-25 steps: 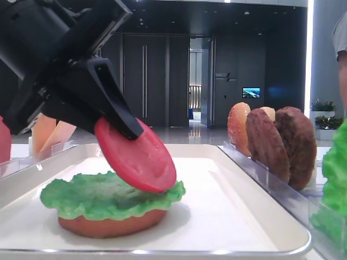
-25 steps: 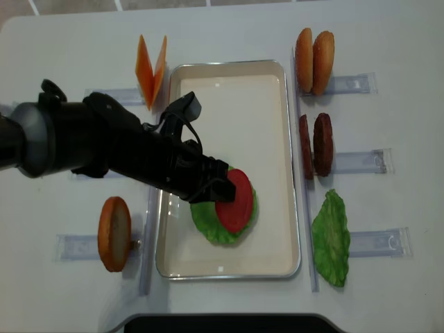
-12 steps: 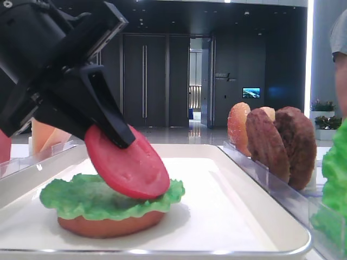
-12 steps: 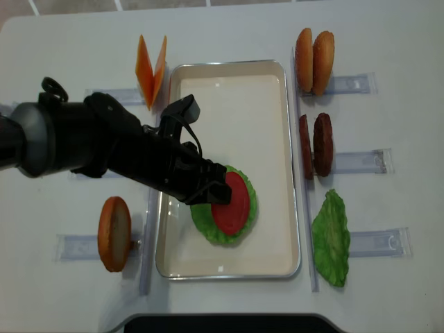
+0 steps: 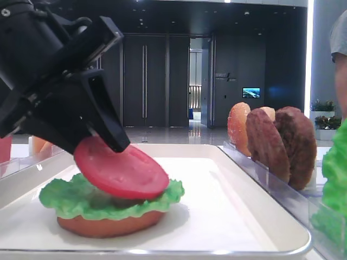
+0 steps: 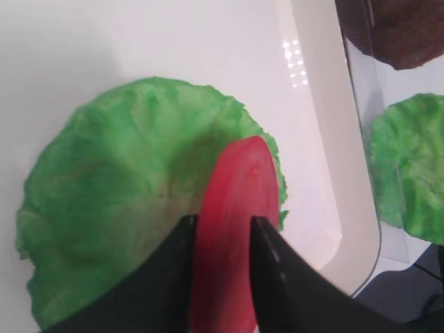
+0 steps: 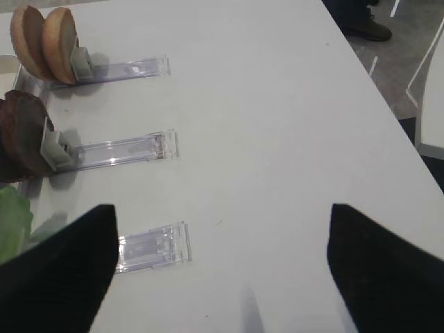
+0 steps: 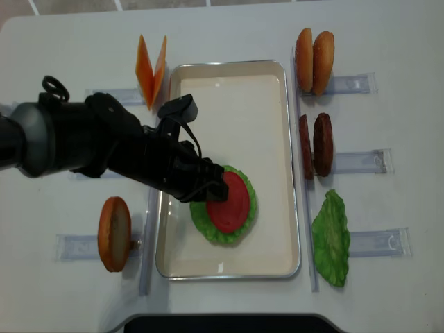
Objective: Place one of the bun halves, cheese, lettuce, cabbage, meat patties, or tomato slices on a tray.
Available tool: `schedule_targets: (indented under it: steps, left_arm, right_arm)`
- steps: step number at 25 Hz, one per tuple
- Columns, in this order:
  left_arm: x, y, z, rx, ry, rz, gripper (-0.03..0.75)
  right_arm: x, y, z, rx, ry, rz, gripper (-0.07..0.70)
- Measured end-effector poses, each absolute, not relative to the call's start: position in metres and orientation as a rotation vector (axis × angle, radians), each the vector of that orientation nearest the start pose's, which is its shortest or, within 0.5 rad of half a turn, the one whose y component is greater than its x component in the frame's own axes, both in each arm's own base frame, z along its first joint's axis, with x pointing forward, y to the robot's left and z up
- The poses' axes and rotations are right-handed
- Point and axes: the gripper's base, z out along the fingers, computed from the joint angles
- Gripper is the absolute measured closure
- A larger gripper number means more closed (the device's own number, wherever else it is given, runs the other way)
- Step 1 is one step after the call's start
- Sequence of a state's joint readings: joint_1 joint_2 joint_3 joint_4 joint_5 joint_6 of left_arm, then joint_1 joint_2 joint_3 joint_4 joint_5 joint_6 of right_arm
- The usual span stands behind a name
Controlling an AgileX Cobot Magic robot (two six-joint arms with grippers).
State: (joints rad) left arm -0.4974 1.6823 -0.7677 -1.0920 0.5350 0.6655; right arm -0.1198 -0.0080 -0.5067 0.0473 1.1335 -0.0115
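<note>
The tray (image 8: 277,139) sits mid-table, long axis running twelve to six, and the stack is built toward its six o'clock end: a bun half (image 5: 108,225) on the floor, lettuce (image 8: 239,225) over it, and a tomato slice (image 8: 230,202) on top. The left gripper (image 6: 223,229) comes in from nine o'clock with its fingers either side of the slice's edge; the slice rests tilted on the leaf, nine o'clock side raised, probably because it is being laid down edge first so it settles flat. Whether the fingers still pinch it or have just begun to part, I cannot tell. The right gripper's fingers (image 7: 62,270) stand wide apart with nothing between them, over bare table near three o'clock.

Around the tray: cheese (image 8: 151,69) at eleven o'clock, another bun half (image 8: 114,234) at eight, two bun halves (image 8: 313,52) at one, patties (image 8: 316,144) at three, spare lettuce (image 8: 331,238) at four, all in clear holders (image 8: 378,243). Nothing blocks a retreat toward nine
</note>
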Motion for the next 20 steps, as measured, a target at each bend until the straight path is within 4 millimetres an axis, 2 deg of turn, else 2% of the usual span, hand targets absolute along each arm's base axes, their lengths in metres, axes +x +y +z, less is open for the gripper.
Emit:
schedule_targets:
  steps: [5, 9, 13, 20]
  left_arm:
    - [0.237, -0.173, 0.155, 0.317, 2.792, -0.841, 0.253]
    - [0.239, -0.169, 0.161, 0.307, 2.785, -0.812, 0.093]
    - [0.251, -0.160, 0.188, 0.307, 2.731, -0.746, 0.050]
    - [0.265, -0.143, 0.259, 0.388, 2.625, -0.577, 0.044]
  right_arm:
    - [-0.010, 0.005, 0.273, 0.109, 2.099, -0.022, 0.051]
    - [-0.010, 0.005, 0.273, 0.109, 2.099, -0.022, 0.051]
    - [-0.010, 0.005, 0.273, 0.109, 2.099, -0.022, 0.051]
    - [-0.010, 0.005, 0.273, 0.109, 2.099, -0.022, 0.051]
